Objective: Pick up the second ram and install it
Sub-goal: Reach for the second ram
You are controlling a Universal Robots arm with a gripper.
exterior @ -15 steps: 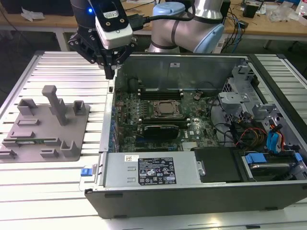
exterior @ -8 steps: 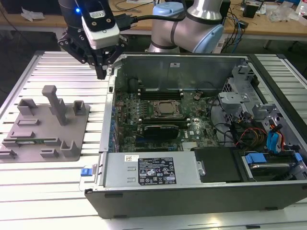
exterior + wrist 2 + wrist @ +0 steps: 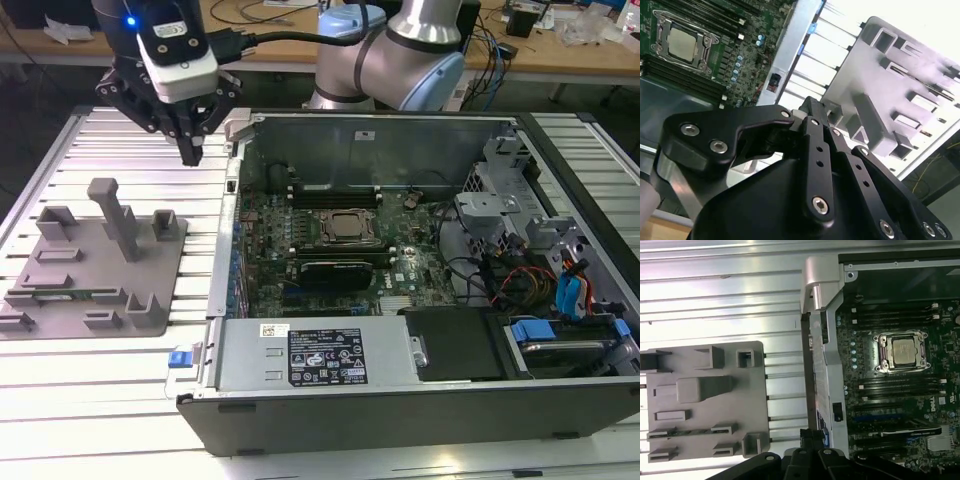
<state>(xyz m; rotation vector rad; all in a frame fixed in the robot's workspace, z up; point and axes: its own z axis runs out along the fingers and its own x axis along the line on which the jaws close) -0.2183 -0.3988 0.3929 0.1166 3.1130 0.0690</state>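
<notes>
Green stick: the second ram (image 3: 75, 293), a long, narrow green circuit-board stick, sits lengthwise between small blocks on the grey plastic holder tray (image 3: 150, 270). It also shows in the first wrist view (image 3: 687, 431). I cannot tell whether it stands on edge or lies flat.
Claw: the black two-fingered claw (image 3: 190, 155) hangs in the air over the ribbed aluminium table (image 3: 100, 400). Its fingers are drawn together at the tips with nothing between them.
Ram from the claw: lower than the claw and off toward the exterior view's left, well apart and untouched.
Case from the claw: the open black computer case (image 3: 400, 420) stands just to the exterior view's right and lower. Its green motherboard (image 3: 262, 235) is exposed.
Handling: probably very light, thin and stiff, yet brittle if bent or twisted. The smooth faces may slip under a weak pinch.
Where to hold: likely across its thin faces near mid-length, so it hangs level. Pads are best kept off the contact edge, with only modest squeeze on the chips.
</notes>
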